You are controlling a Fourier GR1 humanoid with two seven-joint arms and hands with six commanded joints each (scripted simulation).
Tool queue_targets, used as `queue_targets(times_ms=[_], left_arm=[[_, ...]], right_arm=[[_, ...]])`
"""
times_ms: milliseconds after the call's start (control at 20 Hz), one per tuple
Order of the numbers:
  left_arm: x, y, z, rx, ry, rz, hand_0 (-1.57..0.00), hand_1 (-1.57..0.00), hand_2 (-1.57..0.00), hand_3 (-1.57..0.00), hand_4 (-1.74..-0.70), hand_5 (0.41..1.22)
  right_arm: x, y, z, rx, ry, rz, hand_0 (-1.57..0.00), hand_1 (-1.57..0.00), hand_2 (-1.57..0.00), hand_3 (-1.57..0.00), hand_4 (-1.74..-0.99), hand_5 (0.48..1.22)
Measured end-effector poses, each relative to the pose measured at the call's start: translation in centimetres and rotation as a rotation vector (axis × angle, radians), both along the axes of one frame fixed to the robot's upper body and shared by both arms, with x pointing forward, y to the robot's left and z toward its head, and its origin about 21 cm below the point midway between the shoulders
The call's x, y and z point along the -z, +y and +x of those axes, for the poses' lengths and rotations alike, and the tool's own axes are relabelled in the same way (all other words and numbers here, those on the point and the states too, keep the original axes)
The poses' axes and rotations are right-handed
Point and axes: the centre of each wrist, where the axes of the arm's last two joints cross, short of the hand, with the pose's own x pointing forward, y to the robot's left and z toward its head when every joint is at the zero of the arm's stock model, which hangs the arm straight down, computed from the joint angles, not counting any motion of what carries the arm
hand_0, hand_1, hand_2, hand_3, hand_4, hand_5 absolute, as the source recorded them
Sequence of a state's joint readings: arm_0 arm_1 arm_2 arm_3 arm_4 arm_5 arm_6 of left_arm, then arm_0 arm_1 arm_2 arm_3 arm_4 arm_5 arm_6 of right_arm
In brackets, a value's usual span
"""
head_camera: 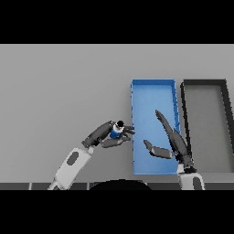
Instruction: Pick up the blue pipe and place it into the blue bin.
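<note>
A short blue pipe (115,132) with a dark end is held just left of the blue bin (153,84). My left hand (106,134) is shut on it, fingers and thumb curled round it, fingertips reaching the bin's left wall. Over the right half of the bin hovers my right hand (176,143), open, with its fingers straight and pointing away from me and the thumb spread to the left.
A dark grey bin (204,82) stands directly right of the blue bin, their walls nearly touching. Grey table stretches to the left and behind both bins.
</note>
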State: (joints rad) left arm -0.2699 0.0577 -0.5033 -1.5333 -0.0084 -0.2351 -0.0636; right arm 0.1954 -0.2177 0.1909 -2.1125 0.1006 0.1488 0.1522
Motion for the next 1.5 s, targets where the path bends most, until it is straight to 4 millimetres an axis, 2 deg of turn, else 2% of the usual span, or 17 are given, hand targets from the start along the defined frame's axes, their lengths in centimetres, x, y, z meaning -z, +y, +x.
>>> queue_targets(times_ms=[200,250,450,700,900,1000,1050,1100,1150,1200,1250,1350,1400,1500], left_arm=[[0.0,-0.2,0.1,0.010,-0.014,0.000,-1.57,-1.57,-1.57,-1.57,-1.47,1.221],[-0.1,0.0,0.4,0.008,-0.013,0.005,-1.57,-1.57,-1.57,-1.57,-1.47,1.221],[-0.1,-0.2,0.0,0.012,-0.009,0.014,-1.57,-1.57,-1.57,-1.57,-1.47,1.221],[-0.3,-0.2,0.2,0.027,0.002,0.006,-1.57,-1.57,-1.57,-1.57,-1.48,1.221],[-0.1,-0.3,0.3,0.058,0.016,-0.019,-1.57,-1.57,-1.57,-1.57,-1.46,1.221],[0.0,0.1,0.7,0.058,0.015,-0.019,-1.57,-1.57,-1.57,-1.57,-1.46,1.221],[-0.2,0.1,0.5,0.066,-0.001,-0.031,-1.57,-1.57,-1.57,-1.57,-1.46,1.221],[0.0,-0.1,0.4,0.071,0.017,-0.033,-1.57,-1.57,-1.57,-1.57,-1.51,1.221],[0.1,-0.2,0.3,0.055,0.033,-0.011,-1.57,-1.57,-1.54,-1.30,-1.56,1.221],[-0.1,-0.2,0.5,0.042,0.043,-0.006,-1.57,-1.57,-1.53,-1.14,-1.60,1.221],[-0.1,-0.2,0.7,0.040,0.054,-0.008,-1.57,-1.57,-1.54,-1.16,-1.63,1.221],[-0.3,0.0,0.9,0.035,0.042,-0.015,-1.57,-1.57,-1.55,-1.23,-1.67,1.221],[0.0,0.3,0.9,0.046,0.033,-0.026,-1.57,-1.57,-1.55,-1.27,-1.68,1.221],[0.0,-0.2,0.5,0.060,0.040,-0.030,-1.57,-1.57,-1.56,-1.33,-1.70,1.221]], right_arm=[[-2.1,1.6,1.5,-0.154,-0.025,-0.073,0.00,0.00,0.00,0.00,-1.256,0.523],[-2.5,2.7,1.9,-0.187,-0.027,-0.080,0.00,0.00,0.00,0.00,-1.249,0.524],[-3.8,4.6,2.8,-0.283,0.020,-0.076,0.00,0.00,0.00,0.00,-1.227,0.528],[-5.9,6.9,3.9,-0.423,-0.039,-0.098,0.00,0.00,0.00,0.00,-1.195,0.513],[-7.0,9.0,5.5,-0.480,-0.021,-0.104,0.00,0.00,0.00,0.00,-1.208,0.512],[-7.0,9.8,6.2,-0.506,-0.006,-0.119,0.00,-0.03,-0.05,-0.01,-1.215,0.513],[-6.9,10.3,6.3,-0.527,0.002,-0.127,-0.02,-0.11,-0.13,-0.05,-1.222,0.517],[-7.3,10.3,7.0,-0.521,0.004,-0.129,-0.17,-0.24,-0.25,-0.14,-1.255,0.519],[-7.3,10.9,7.1,-0.545,0.009,-0.131,-0.40,-0.44,-0.43,-0.31,-1.303,0.520],[-7.0,11.1,7.4,-0.548,0.007,-0.131,-0.63,-0.65,-0.66,-0.50,-1.383,0.523],[-7.1,11.2,7.6,-0.551,0.008,-0.141,-0.82,-0.84,-0.84,-0.66,-1.446,0.527],[-7.3,11.7,8.0,-0.558,-0.004,-0.138,-1.09,-1.10,-1.10,-0.90,-1.537,0.600],[-6.9,12.0,7.7,-0.577,-0.004,-0.110,-1.19,-1.19,-1.20,-1.03,-1.513,0.671],[-6.5,11.9,7.8,-0.584,-0.015,-0.047,-1.32,-1.33,-1.33,-1.23,-1.481,0.869]])
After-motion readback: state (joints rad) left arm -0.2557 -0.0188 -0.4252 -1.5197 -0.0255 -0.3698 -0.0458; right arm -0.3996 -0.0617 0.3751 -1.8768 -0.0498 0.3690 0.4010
